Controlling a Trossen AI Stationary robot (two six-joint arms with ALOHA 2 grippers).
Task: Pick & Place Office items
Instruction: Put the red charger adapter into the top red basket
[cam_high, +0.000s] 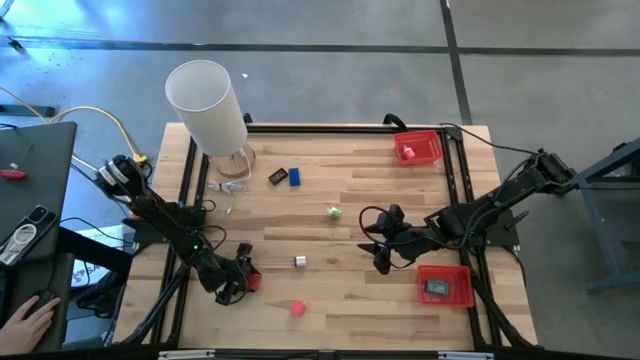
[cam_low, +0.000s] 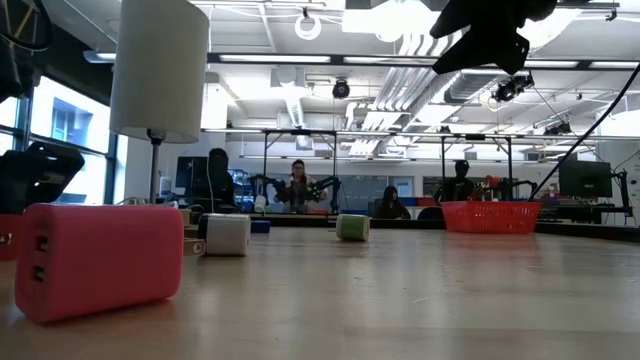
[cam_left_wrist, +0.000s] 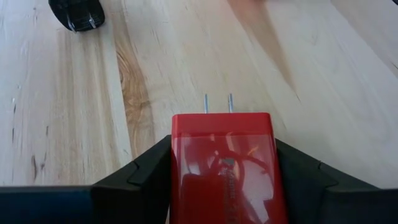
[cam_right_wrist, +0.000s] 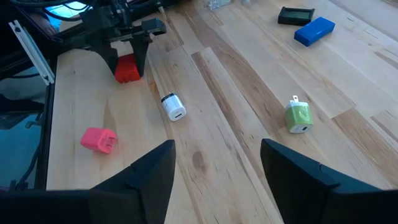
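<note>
A small red plug-in charger (cam_left_wrist: 222, 168) with two metal prongs (cam_left_wrist: 217, 102) lies near the table's front left. My left gripper (cam_left_wrist: 222, 155) is shut on it; the high view shows the gripper (cam_high: 240, 281) beside the red piece (cam_high: 254, 281). My right gripper (cam_right_wrist: 217, 168) hangs open above the table's right middle (cam_high: 382, 250), with nothing between its fingers. Loose on the wood lie a pink charger (cam_high: 297, 307), a white one (cam_high: 299, 261), a green one (cam_high: 334, 212), a blue piece (cam_high: 295, 177) and a black piece (cam_high: 278, 177). My left gripper pinches the red charger by its two long sides (cam_left_wrist: 177, 171) between the two fingers (cam_left_wrist: 146, 171). The fingers slant down from the table's left and lie along the charger. Its prongs point away from the gripper, and in the right wrist view its body (cam_right_wrist: 127, 70) seems to rest on the wood.
One red tray (cam_high: 418, 147) stands at the far right; another (cam_high: 445, 286), at the near right, holds a dark item. A tall white cylinder (cam_high: 205, 105) stands at the far left corner. A person's hand (cam_high: 25, 320) shows left of the table.
</note>
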